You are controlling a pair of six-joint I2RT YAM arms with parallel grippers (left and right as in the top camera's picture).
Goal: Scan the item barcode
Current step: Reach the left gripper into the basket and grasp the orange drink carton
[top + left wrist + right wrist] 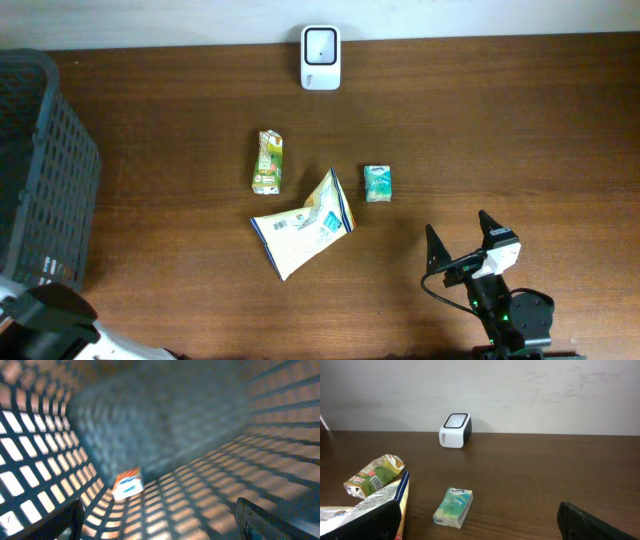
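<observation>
A white barcode scanner (320,57) stands at the table's far edge, also seen as the scanner (455,430) in the right wrist view. Three items lie mid-table: a green carton (267,162), a yellow and white bag (302,225) and a teal tissue pack (377,183). My right gripper (457,224) hovers open near the front edge, with the tissue pack (453,506) ahead of it and apart from its fingers. My left gripper (160,527) is open inside the basket. A small orange and white pack (127,485) lies on the mesh floor beyond its fingers.
A dark mesh basket (40,170) fills the left side of the table. The left arm's dark body (45,318) shows at the bottom left corner. The carton (372,477) and bag (375,505) sit left of the right gripper. A pale wall runs behind the scanner.
</observation>
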